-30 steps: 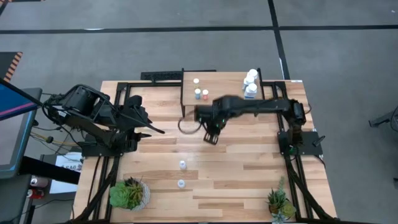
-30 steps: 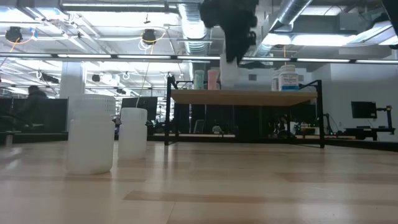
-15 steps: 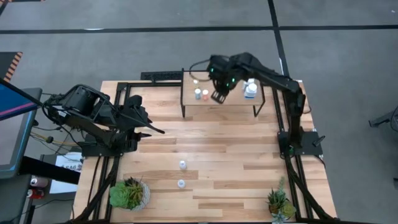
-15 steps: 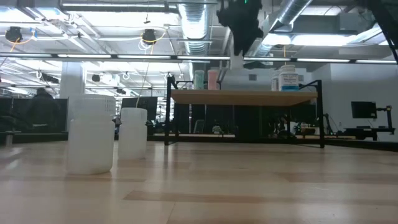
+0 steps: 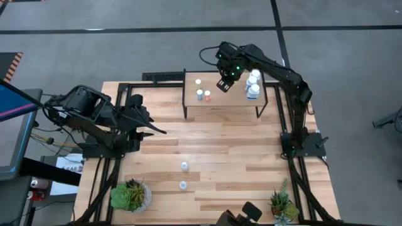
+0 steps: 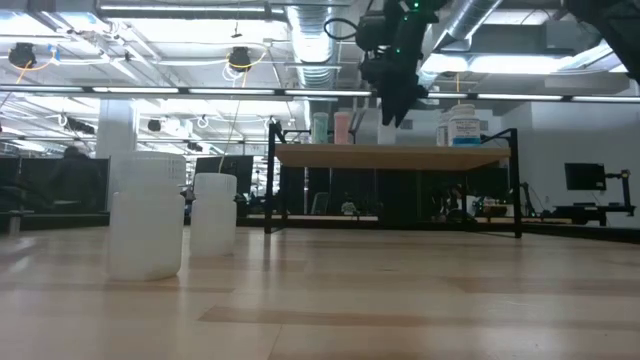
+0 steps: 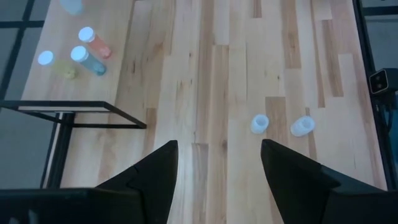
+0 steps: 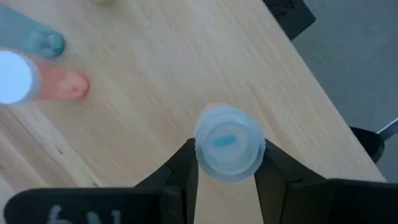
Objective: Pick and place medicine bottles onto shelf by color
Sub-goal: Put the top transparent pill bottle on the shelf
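Since half a second ago the right gripper has edged from the shelf's middle toward its far edge — it now hangs over the shelf between the small bottles and the white ones. Its fingers are narrowed on a pale capped bottle, held above the board with the cap showing between them. From the shelf's centre in the high view, the orange-bodied bottle and a blue one stand side by side at about 9 o'clock, a smaller white-capped bottle at about 10 o'clock, and a cluster of larger white bottles at about 2 o'clock. Two more bottles stand on the open table: one at about 7 o'clock from the table's middle, the other just nearer the front edge. The left gripper waits over the table's left side — its fingers about half open, holding nothing.
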Controlling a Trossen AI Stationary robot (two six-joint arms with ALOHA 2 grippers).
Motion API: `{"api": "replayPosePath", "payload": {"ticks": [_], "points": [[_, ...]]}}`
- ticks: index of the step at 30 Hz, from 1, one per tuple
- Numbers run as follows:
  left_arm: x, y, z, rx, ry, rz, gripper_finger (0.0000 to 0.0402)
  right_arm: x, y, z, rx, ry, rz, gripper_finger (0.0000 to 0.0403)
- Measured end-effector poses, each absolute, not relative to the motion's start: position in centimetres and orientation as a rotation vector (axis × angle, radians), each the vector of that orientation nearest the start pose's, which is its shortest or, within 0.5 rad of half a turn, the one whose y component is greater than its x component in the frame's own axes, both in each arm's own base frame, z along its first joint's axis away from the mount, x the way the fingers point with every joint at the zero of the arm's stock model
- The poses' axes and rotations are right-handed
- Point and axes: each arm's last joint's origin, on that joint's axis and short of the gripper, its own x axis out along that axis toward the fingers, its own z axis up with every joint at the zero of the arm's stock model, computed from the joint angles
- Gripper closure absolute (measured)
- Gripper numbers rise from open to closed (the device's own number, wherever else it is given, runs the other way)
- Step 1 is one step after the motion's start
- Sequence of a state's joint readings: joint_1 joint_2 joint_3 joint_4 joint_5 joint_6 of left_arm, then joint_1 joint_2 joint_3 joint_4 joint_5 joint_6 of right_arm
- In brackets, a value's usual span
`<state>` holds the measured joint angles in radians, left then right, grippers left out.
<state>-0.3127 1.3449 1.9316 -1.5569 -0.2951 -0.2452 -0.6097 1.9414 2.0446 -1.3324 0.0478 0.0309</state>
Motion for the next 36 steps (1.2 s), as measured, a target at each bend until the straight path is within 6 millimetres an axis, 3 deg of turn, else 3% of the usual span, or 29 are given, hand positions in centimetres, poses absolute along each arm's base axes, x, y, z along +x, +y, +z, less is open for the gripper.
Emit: {"api": "replayPosePath", "payload": {"ticks": [21,36], "points": [[17.9,-4.9,46.8,0.033,0.912,0.11,0.0185,31.0,-23.8,33.3,0.402,1.212,-0.517,0.0266],[17.9,-4.9,46.8,0.031,0.912,0.111,0.0184,31.1,-23.8,33.3,0.398,1.211,-0.52,0.0157]]}}
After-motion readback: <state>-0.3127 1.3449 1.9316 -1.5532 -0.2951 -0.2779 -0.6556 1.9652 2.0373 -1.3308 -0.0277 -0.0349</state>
